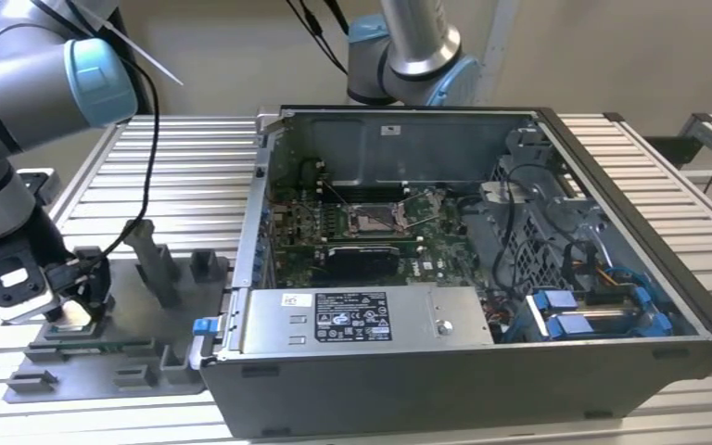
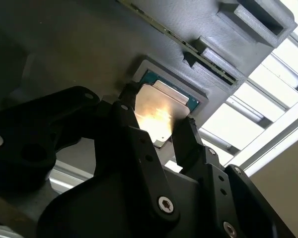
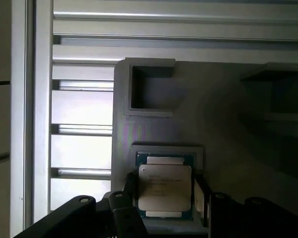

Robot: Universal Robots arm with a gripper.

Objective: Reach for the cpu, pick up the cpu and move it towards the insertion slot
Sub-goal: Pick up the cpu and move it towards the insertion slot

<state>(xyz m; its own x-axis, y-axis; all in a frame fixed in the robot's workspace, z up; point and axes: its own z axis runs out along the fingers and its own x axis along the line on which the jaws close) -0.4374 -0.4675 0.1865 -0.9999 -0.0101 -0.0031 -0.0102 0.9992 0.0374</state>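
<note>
The cpu [image 3: 165, 191], a single chip with a pale metal top on a green base, lies flat in one shallow square recess of the grey fixture plate [image 3: 223, 124], directly under the gripper [image 3: 165, 182]. In both wrist views the gripper's two black fingers [image 3: 131, 187] stand on opposite edges of the chip, one on each side. They are drawn in to its width and pinch it between them, while it sits level in the recess. In the second wrist view the cpu [image 2: 161, 106] glints between the fingers [image 2: 185, 134] of the gripper [image 2: 158, 119].

Just beyond the fingertips in the first wrist view, the plate has one rectangular pocket [image 3: 149, 89].

In the exterior view the gripper [image 1: 69, 311] is down at the fixture plate [image 1: 121, 371], with two upright blocks [image 1: 155, 264] near it. The one insertion slot [image 1: 375, 220] lies well apart from the gripper, towards the exterior view's right. It is on the green board inside the one open computer case [image 1: 455, 371].
</note>
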